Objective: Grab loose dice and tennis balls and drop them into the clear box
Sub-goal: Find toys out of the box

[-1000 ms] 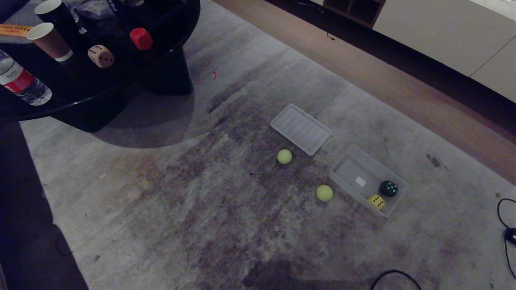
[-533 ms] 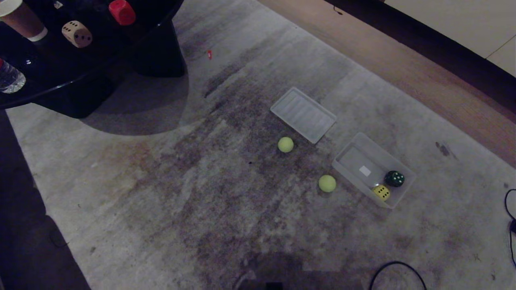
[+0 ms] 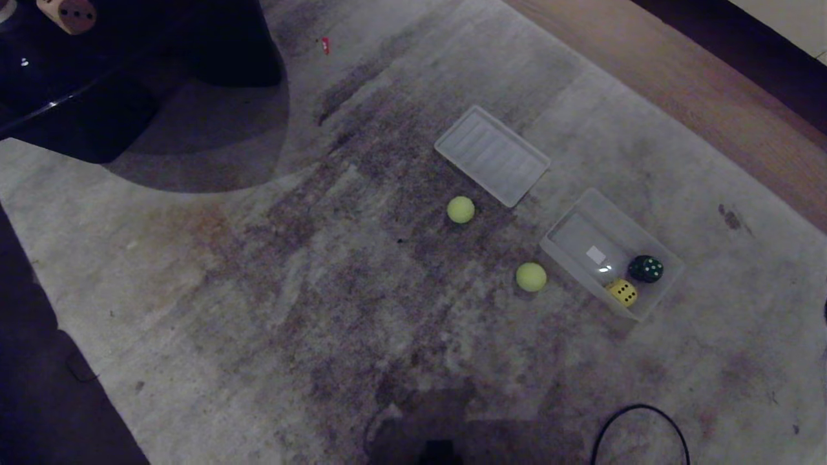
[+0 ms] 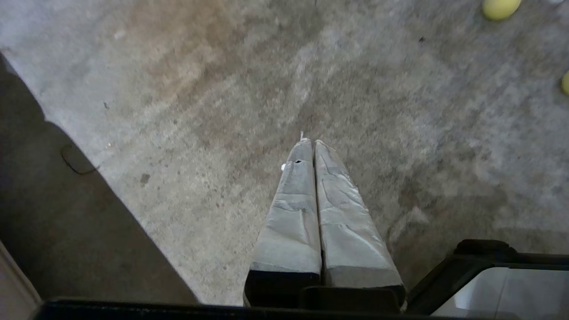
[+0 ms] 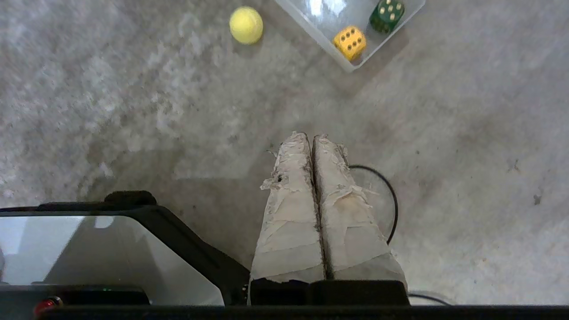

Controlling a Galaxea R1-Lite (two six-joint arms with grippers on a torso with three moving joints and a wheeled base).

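Both arms hang parked over the rug (image 3: 258,310), and we see the left gripper (image 4: 310,142) and right gripper (image 5: 310,135) with fingers pressed together and empty. The yellow die (image 3: 623,292) and dark green die (image 3: 645,268) already sit in the clear box (image 3: 568,223), while two tennis balls (image 3: 531,276) (image 3: 460,209) lie loose on the rug, one just beside the box and one near the ribbed lid (image 3: 492,155). We judge we are between picks: next we need fingers spread and lowered over the nearer ball, and the tan die (image 3: 68,13) waits on the dark counter (image 3: 39,90).
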